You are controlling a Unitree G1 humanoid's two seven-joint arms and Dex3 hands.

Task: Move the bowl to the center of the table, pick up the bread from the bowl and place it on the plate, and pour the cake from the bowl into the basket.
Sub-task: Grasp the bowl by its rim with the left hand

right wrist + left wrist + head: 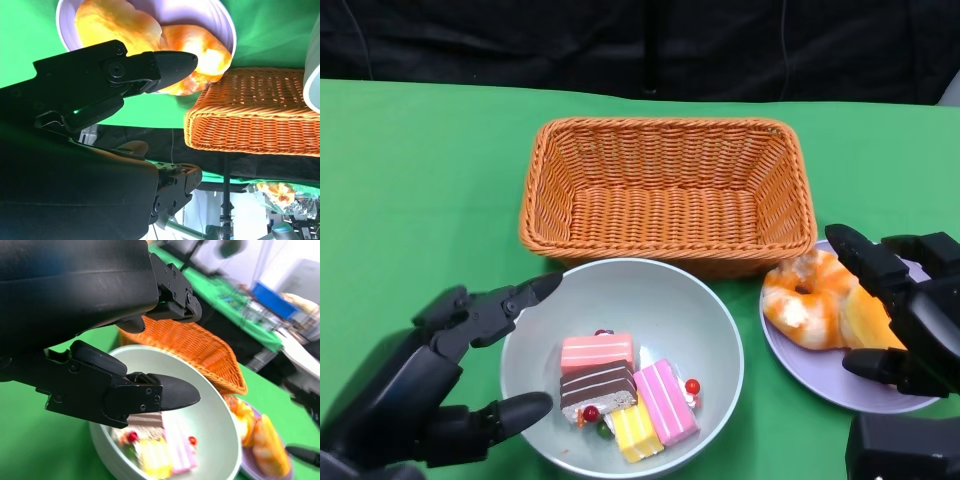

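Note:
A pale grey bowl (pixel 715 315) sits at the table's near middle, just before the wicker basket (pixel 665 190). Several cake pieces (pixel 620 392) lie in it, pink, brown and yellow. The orange bread (pixel 815 300) lies on the lilac plate (pixel 800 372) at the right. My left hand (pixel 440 380) is at the bowl's left rim, fingers spread, one fingertip (pixel 538 290) by the rim and the thumb lower down; it holds nothing. My right hand (pixel 910 310) hovers over the plate's right side with fingers apart, beside the bread. In the left wrist view the fingers (pixel 165 392) reach over the bowl (pixel 210 415).
The basket (pixel 250 110) is empty and stands close behind both bowl and plate. Green cloth covers the table, with open room to the left and far side. A dark backdrop lies beyond the far edge.

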